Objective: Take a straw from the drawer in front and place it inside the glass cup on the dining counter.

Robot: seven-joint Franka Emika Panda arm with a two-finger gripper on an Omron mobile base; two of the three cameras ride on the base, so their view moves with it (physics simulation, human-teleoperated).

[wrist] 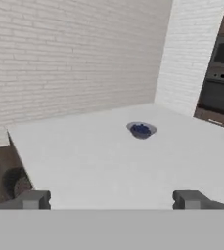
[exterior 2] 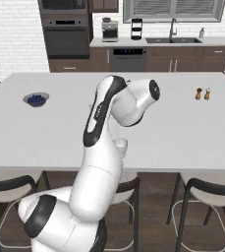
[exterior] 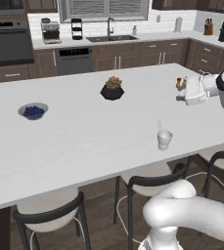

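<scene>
Straw (exterior: 159,125) stands in the glass cup (exterior: 164,140), lower end inside, upper end above the rim. Cup sits on the dining counter (exterior: 84,141), near edge, right of centre in the left base view.

Judgement: placement looks done; what is left, if anything, is clearing the arm away.

Long axis of the straw: close to vertical, top leaning slightly left and away from the near edge. Too thin to read more.

Gripper (wrist: 111,200): 2 fingers spread wide, nothing between them. Hand view looks across the counter toward the blue-filled bowl (wrist: 141,130) right of centre.

In the right base view the arm covers only the left edge of the cup.
</scene>
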